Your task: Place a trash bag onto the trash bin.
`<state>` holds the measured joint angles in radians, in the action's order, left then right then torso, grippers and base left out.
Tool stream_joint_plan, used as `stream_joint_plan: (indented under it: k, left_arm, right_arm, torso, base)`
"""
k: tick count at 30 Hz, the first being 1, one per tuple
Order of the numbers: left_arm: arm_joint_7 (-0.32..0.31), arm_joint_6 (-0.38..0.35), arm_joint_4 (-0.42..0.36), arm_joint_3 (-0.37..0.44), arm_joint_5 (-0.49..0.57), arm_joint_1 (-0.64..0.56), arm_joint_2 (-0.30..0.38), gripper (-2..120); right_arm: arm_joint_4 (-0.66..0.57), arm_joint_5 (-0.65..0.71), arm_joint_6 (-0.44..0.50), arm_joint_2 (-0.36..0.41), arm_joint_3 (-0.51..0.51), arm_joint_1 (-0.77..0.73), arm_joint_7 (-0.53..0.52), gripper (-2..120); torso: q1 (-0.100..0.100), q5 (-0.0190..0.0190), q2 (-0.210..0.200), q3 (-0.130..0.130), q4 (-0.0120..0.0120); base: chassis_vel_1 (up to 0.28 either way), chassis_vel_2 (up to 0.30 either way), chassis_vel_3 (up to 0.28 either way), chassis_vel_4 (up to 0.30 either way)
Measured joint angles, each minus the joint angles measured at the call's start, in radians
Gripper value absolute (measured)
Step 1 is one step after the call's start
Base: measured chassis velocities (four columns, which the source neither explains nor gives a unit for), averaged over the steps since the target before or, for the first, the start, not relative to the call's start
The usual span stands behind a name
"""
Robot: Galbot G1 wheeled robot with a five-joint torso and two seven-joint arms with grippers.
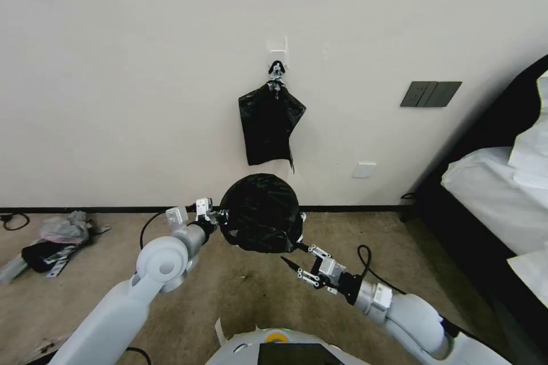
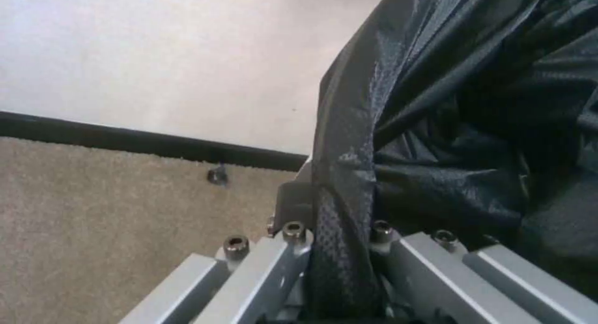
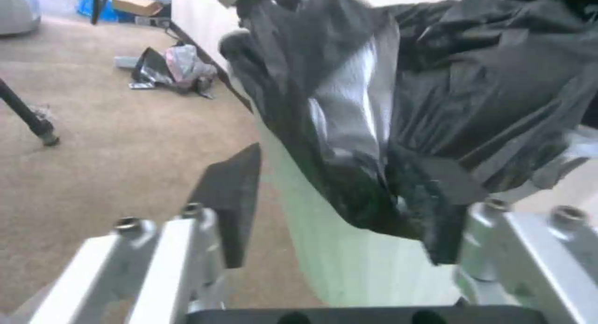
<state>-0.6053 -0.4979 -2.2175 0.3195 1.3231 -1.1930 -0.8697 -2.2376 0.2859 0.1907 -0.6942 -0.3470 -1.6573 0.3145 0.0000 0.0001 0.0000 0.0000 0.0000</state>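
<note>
Two pincers: at bag on bin.
Left pincer: clamped on bag edge, 9 o'clock.
Right pincer: open, 5 o'clock, nearer hem.

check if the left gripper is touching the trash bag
Touching. In the left wrist view a fold of the trash bag runs down between the fingers of the left gripper, pinched there; the head view agrees.
</note>
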Motion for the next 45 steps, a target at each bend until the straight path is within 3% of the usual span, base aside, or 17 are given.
stream_joint_plan:
  k: [3, 5, 8, 10, 12, 14, 15, 16, 18, 38, 45]
  left_arm:
    - [0.0, 0.003, 0.012, -0.003, -0.013, 0.004, -0.002, 1]
    - [0.0, 0.004, 0.014, -0.004, -0.02, 0.004, -0.002, 1]
    - [0.018, 0.005, 0.013, -0.008, -0.075, -0.001, 0.005, 1]
    - [0.021, 0.005, 0.012, -0.008, -0.082, -0.002, 0.006, 1]
    - [0.049, 0.005, -0.01, -0.018, -0.134, -0.014, 0.015, 1]
    - [0.078, 0.005, -0.032, -0.032, -0.194, -0.027, 0.023, 1]
    - [0.078, 0.005, -0.032, -0.032, -0.194, -0.027, 0.023, 1]
    - [0.105, 0.004, -0.047, -0.045, -0.245, -0.038, 0.028, 1]
    - [0.13, 0.004, -0.063, -0.052, -0.282, -0.051, 0.035, 1]
    - [0.172, 0.0, -0.114, -0.073, -0.391, -0.107, 0.046, 1]
    - [0.189, 0.007, -0.113, -0.082, -0.438, -0.11, 0.039, 1]
  right_arm:
    - [-0.046, 0.041, 0.0, 0.015, -0.047, -0.045, -0.003, 71]
    - [-0.062, 0.06, -0.006, 0.019, -0.055, -0.053, -0.007, 75]
    - [-0.145, 0.192, -0.09, 0.035, -0.072, -0.054, -0.055, 88]
    - [-0.158, 0.215, -0.108, 0.037, -0.072, -0.05, -0.066, 89]
    - [-0.235, 0.402, -0.219, 0.051, -0.061, -0.002, -0.146, 99]
    - [-0.266, 0.582, -0.32, 0.062, -0.042, 0.053, -0.224, 100]
    - [-0.266, 0.582, -0.32, 0.062, -0.042, 0.053, -0.224, 100]
    - [-0.27, 0.706, -0.389, 0.074, -0.028, 0.09, -0.26, 97]
    - [-0.27, 0.773, -0.437, 0.086, -0.017, 0.116, -0.272, 99]
    - [-0.189, 0.804, -0.598, 0.124, 0.164, 0.282, -0.279, 98]
    - [-0.156, 0.798, -0.621, 0.126, 0.204, 0.327, -0.279, 72]
  torso:
    - [0.0, -0.0001, 0.0, 0.0, -0.0001]
    - [0.0, 0.0, 0.0, 0.0, -0.0001]
    - [0.0, 0.0, 0.0, 0.0, -0.0002]
    - [0.0, 0.0, 0.0, 0.0, -0.0002]
    - [0.0, -0.0002, 0.0, 0.0, 0.0002]
    - [0.0, -0.0001, 0.0, 0.0, 0.0001]
    - [0.0, -0.0001, 0.0, 0.0, 0.0001]
    - [0.0, 0.0, 0.0, 0.0, 0.0]
    - [0.0, 0.0, 0.0, 0.0, -0.0001]
    - [0.0, 0.0, 0.0, 0.0, 0.0]
    - [0.0, 0.0, 0.0, 0.0, 0.0]
  base:
    - [0.0, 0.0, 0.0, 0.0]
    - [0.0, 0.0, 0.0, 0.0]
    - [0.0, 0.0, 0.0, 0.0]
    - [0.0, 0.0, 0.0, 0.0]
    - [0.0, 0.0, 0.0, 0.0]
    - [0.0, 0.0, 0.0, 0.0]
    - [0.0, 0.0, 0.0, 0.0]
    - [0.0, 0.0, 0.0, 0.0]
    - [0.0, 0.0, 0.0, 0.0]
    - [0.0, 0.0, 0.0, 0.0]
    - [0.0, 0.0, 0.0, 0.0]
